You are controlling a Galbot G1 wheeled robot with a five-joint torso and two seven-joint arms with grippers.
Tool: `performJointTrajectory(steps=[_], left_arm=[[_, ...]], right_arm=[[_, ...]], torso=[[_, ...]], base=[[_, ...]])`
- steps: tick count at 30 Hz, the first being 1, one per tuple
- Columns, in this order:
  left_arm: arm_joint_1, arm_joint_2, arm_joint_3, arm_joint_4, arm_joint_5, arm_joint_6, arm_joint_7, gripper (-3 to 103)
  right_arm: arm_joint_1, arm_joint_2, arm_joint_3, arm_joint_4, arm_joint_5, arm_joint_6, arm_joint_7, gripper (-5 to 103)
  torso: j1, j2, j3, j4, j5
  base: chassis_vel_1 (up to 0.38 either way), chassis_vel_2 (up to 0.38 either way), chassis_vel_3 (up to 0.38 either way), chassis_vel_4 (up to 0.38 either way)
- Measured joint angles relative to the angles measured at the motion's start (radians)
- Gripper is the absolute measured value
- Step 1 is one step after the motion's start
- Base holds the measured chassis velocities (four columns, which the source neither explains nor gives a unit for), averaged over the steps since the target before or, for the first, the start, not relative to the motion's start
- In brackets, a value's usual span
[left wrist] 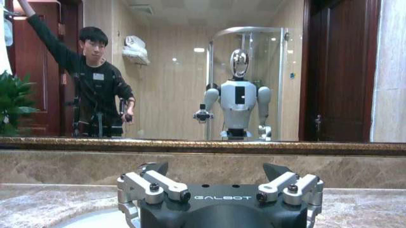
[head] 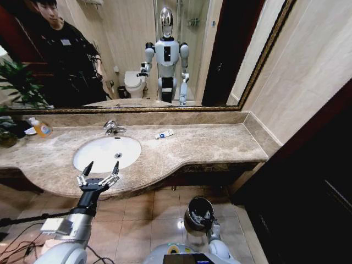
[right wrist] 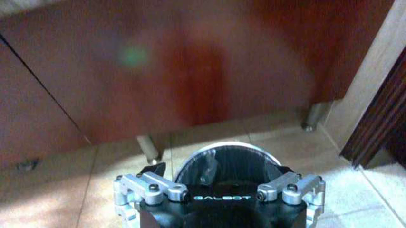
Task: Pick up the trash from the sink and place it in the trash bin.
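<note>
The left gripper [head: 102, 166] hovers with jaws released at the near rim of the sink [head: 88, 159], whose basin looks bare. The one piece of trash in sight, a small white-and-blue tube [head: 164, 133], lies on the tabletop to the right of the tap [head: 113, 127]. The right gripper [head: 204, 221] is just above the trash bin [head: 198, 212] on the floor, jaws open. A reach into the basin would likely close on nothing, and stretching right for the tube risks clipping the tap.

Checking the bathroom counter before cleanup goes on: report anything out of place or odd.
One small white-and-blue tube lies loose on the marble counter to the right of the tap, outside the sink, which looks bare. The left gripper hangs open at the sink's front edge. The right gripper is open just above the trash bin on the floor.
</note>
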Motion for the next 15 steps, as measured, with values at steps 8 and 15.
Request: performJointTrajectory(steps=[8,15], left_arm=[[0.0,0.0,0.0,0.0,0.0,0.0,0.0,100],[0.0,0.0,0.0,0.0,0.0,0.0,0.0,100]], right_arm=[[-0.077,-0.019,0.0,0.24,-0.013,0.001,0.119,100],[-0.11,-0.048,0.003,0.412,-0.072,0.016,0.245,100]], torso=[[0.0,0.0,0.0,0.0,0.0],[0.0,0.0,0.0,0.0001,0.0]], base=[[0.0,0.0,0.0,0.0],[0.0,0.0,0.0,0.0]])
